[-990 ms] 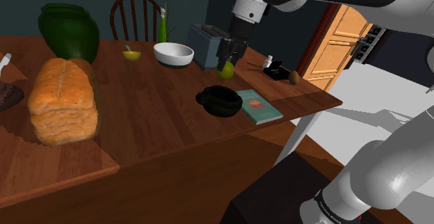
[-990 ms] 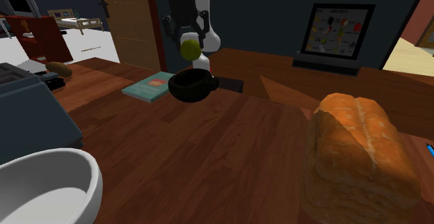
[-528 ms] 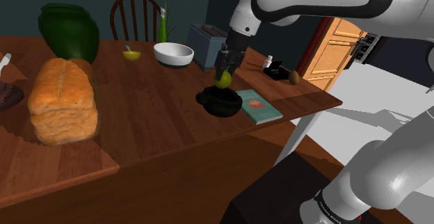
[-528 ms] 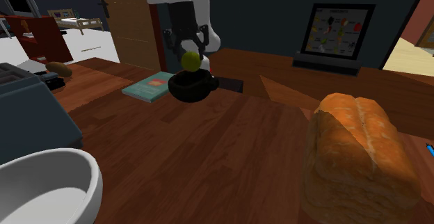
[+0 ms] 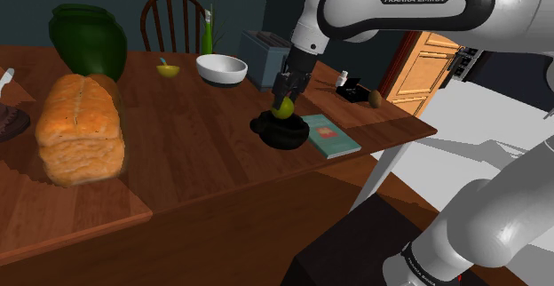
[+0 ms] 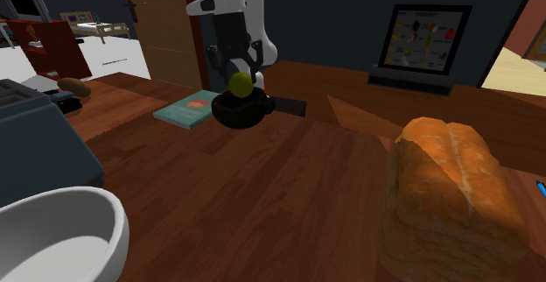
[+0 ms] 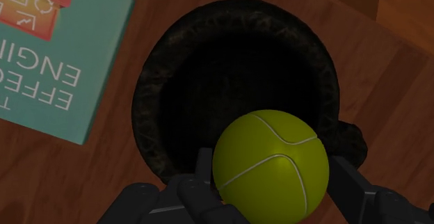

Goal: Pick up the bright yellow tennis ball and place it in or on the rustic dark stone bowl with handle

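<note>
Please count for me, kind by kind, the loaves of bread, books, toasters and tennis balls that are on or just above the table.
Loaf of bread: 1
Book: 1
Toaster: 1
Tennis ball: 1
Total: 4

Rough, matt stone bowl [image 7: 148, 118]; matt seamed ball [image 7: 271, 163]; smooth wood table [image 7: 403, 69].

The brown wooden table [image 5: 195, 155] bears a golden bread loaf [image 5: 78, 129] at left, a round white bowl [image 5: 222, 68] upper centre, and a black stone bowl [image 5: 284, 136] beside a teal book [image 5: 330, 136] mid-frame.
</note>
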